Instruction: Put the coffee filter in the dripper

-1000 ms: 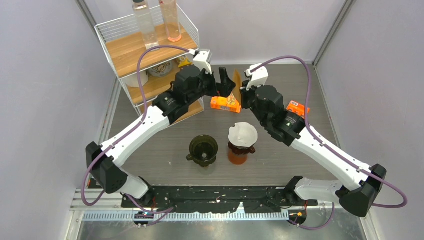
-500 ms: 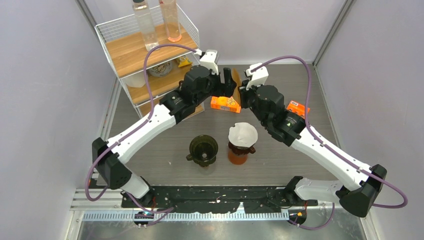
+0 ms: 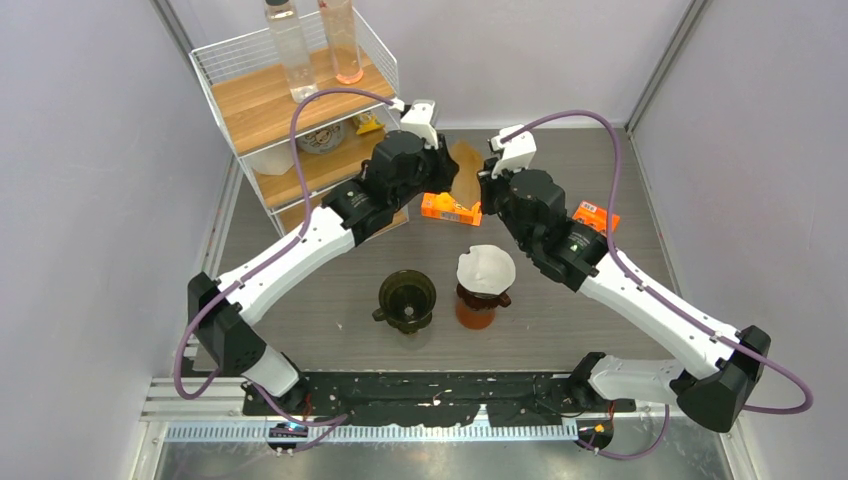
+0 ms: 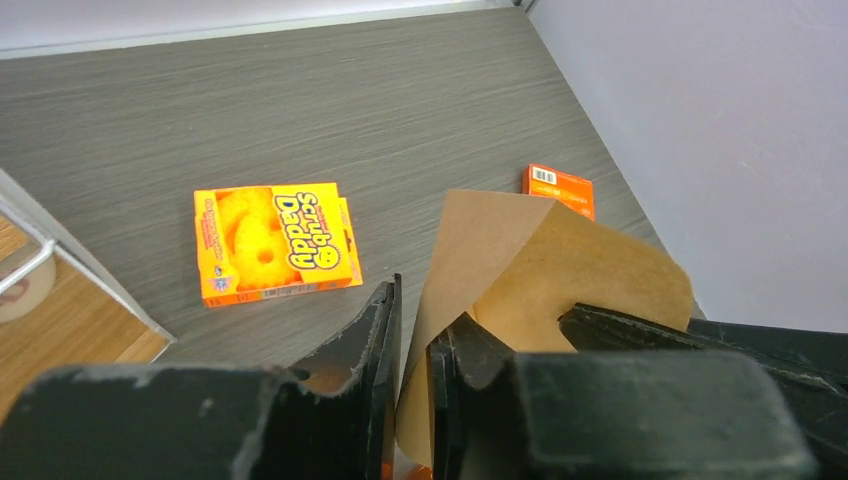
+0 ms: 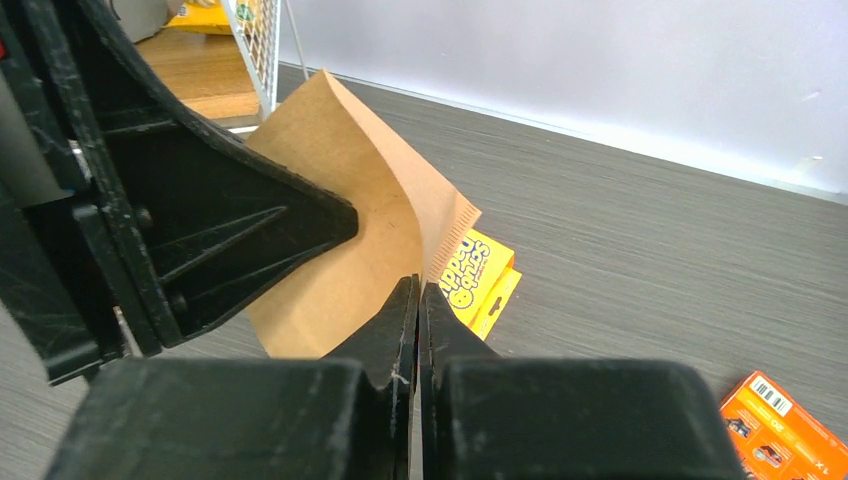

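Note:
A brown paper coffee filter (image 3: 463,170) hangs in the air at the back of the table, between both grippers. My right gripper (image 3: 484,180) is shut on its edge (image 5: 340,200), the jaws pressed together (image 5: 418,290). My left gripper (image 4: 415,300) straddles one layer of the filter (image 4: 560,260). Its jaws stand a narrow gap apart, with daylight between the left finger and the paper. The dark empty dripper (image 3: 407,300) stands on the table near the front. Beside it a white filter (image 3: 486,268) sits in a brown glass vessel (image 3: 477,308).
An orange sponge box (image 3: 450,208) lies flat under the grippers. A small orange box (image 3: 593,216) lies to the right. A wire shelf (image 3: 300,100) with two bottles and wooden boards stands at the back left. Grey walls close in both sides.
The left arm has stayed at the filter and its jaws have narrowed from wide open to a slim gap around the paper. The right arm has held still with the filter.

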`<state>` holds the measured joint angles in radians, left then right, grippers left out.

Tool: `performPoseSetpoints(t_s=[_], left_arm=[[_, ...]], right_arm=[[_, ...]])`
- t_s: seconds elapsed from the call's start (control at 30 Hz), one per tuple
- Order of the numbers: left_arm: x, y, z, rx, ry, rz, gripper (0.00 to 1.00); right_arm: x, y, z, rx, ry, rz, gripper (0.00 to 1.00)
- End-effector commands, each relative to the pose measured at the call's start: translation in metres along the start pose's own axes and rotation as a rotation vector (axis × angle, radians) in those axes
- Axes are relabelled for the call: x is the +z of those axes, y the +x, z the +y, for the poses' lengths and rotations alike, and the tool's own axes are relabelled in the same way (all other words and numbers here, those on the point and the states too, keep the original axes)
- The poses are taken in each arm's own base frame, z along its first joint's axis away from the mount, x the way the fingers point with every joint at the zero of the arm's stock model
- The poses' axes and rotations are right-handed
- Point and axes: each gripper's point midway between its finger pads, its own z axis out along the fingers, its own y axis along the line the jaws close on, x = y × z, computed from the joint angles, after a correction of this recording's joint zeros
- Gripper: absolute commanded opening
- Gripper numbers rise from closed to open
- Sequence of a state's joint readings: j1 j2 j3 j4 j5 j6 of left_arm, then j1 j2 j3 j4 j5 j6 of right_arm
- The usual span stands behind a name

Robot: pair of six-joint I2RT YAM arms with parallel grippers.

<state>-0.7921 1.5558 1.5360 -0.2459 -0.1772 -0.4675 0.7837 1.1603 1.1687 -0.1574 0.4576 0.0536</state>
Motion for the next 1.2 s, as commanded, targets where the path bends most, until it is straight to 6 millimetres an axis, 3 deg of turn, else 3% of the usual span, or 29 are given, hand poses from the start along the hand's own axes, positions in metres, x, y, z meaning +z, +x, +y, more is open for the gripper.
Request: performPoseSetpoints(t_s=[0.0, 0.4, 0.53, 0.87, 1.17], left_arm=[[-0.009, -0.025, 0.004, -0.015, -0.053, -0.068, 0.18], [-0.027, -0.012, 0.027, 0.092, -0.122, -0.047, 0.12], [-0.031, -0.010, 0.024, 0.113, -0.090, -0.040, 0.12], [-0.035, -0.008, 0.026, 0.149, -0.092, -0.021, 0.11], [-0.033, -0.009, 0.011, 0.135, -0.014, -0.018, 0.00]], right_arm=[[0.003, -0.021, -0.013, 0.014, 0.071, -0.046, 0.05], [0.006, -0.011, -0.049, 0.000, 0.163, -0.004, 0.05], [0.006, -0.007, -0.052, 0.003, 0.144, 0.007, 0.05], [0.001, -0.007, -0.043, 0.006, 0.060, 0.023, 0.05], [-0.003, -0.010, -0.002, 0.069, -0.162, 0.020, 0.06]])
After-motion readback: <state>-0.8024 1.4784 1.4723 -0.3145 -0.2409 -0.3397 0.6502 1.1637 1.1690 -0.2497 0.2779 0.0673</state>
